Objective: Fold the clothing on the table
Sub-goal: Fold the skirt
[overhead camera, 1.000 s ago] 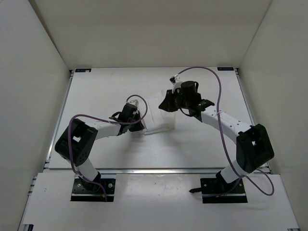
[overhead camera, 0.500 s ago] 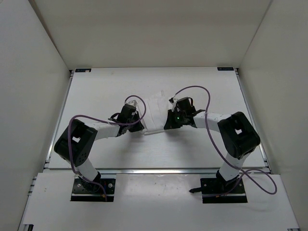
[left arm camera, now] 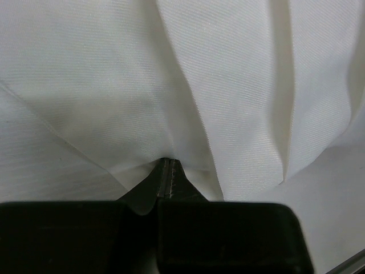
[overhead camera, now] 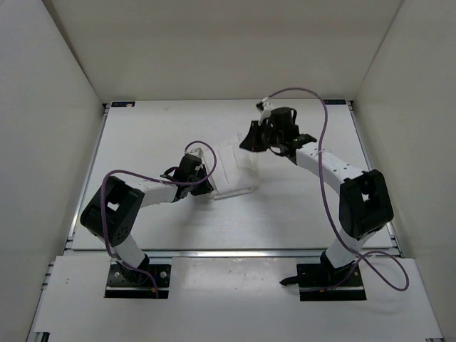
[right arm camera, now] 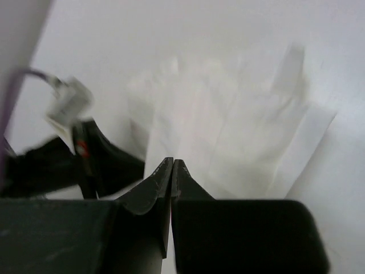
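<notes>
The clothing (overhead camera: 235, 171), a thin white piece of fabric, lies near the middle of the table (overhead camera: 142, 135), slightly right of centre, between the two grippers; its near edge rests flat on the surface, while its far part is rumpled and rises in soft folds; in the left wrist view long creases run across it and fan out from a single gathered point; that point sits in the left gripper (left arm camera: 165, 171), whose jaws are pinching the fabric at the clothing's left edge, low against the table; the left arm (overhead camera: 114, 210) reaches in from the near left with its elbow bent outward; the right gripper (overhead camera: 248, 139) hangs just past the far right corner of the clothing, its jaws pressed together; in the right wrist view the tips meet with no fabric seen between them, and the clothing shows blurred beyond them, with the black end of the left arm to its left; whether the right gripper touches the fabric cannot be told from above; the right arm (overhead camera: 363, 206) stretches from the near right toward the far side; a purple cable (overhead camera: 324, 142) loops along each arm; an aluminium rail (overhead camera: 235, 252) runs along the table's near edge; small black marks (overhead camera: 122, 104) sit at the far corners; white walls (overhead camera: 50, 107) stand on the left, right and far sides.
</notes>
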Controlling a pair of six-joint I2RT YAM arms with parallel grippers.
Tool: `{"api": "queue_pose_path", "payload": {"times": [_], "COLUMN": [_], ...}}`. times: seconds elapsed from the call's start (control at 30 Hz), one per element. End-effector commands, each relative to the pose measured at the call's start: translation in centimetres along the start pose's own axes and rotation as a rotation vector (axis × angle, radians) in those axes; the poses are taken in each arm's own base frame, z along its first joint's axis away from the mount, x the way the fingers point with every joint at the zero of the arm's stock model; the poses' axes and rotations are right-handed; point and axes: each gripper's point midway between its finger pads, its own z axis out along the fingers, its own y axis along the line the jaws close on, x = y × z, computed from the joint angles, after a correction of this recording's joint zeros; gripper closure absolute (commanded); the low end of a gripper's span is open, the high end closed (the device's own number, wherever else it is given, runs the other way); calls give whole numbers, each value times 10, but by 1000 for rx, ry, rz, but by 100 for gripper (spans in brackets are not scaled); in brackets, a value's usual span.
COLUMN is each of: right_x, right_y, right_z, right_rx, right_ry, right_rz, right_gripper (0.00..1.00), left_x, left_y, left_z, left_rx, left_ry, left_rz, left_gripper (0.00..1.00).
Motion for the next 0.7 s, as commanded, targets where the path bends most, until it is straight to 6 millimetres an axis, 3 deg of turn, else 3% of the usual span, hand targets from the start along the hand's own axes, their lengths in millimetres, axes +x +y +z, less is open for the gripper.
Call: {"api": "queue_pose_path", "payload": {"times": [0.0,0.03,0.13,0.43,0.67], "right_x": [-75,-83,-77,-5,10], "right_y": [23,21,5,-48,-75], "right_z": [-25,-25,-9,60,71], "right_rx": [-36,-27,-26,-21,10], "right_ry": [-186,-200,-170,42,72], "right_rz": [-101,-117,-97,-28,0], "right_gripper": [100,100,100,100,100], "left_x": [28,26,26,35,46], "left_y": [27,25,26,29,27], "left_z": [0,0,-2,-5,-12], "left_rx": [-111,-103,-109,-106,-92], "left_ry": [96,92,90,119,156], "left_rz": [30,34,33,36,49], "left_gripper": [100,100,100,100,100]}}
